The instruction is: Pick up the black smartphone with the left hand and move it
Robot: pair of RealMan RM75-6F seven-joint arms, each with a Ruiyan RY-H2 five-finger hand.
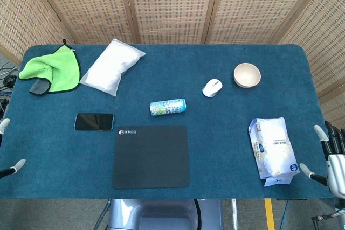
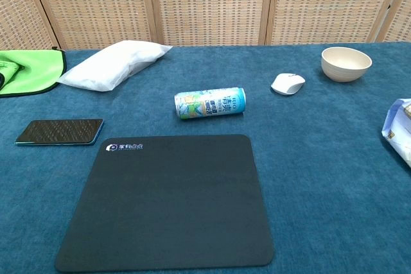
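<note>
The black smartphone (image 1: 94, 122) lies flat, screen up, on the blue table left of the dark mouse pad (image 1: 151, 156); the chest view has the smartphone (image 2: 60, 131) at its left side. Only two pale fingertips of my left hand (image 1: 12, 167) poke in at the left edge of the head view, spread apart with nothing between them, well left of the phone. By the table's front right corner my right hand (image 1: 333, 157) has its fingers spread and holds nothing. Neither hand shows in the chest view.
A drink can (image 1: 167, 107) lies on its side behind the mouse pad. A green cloth (image 1: 51, 69) and a white bag (image 1: 112, 66) sit at the back left. A white mouse (image 1: 212, 88), a bowl (image 1: 247, 75) and a wipes pack (image 1: 273, 151) occupy the right.
</note>
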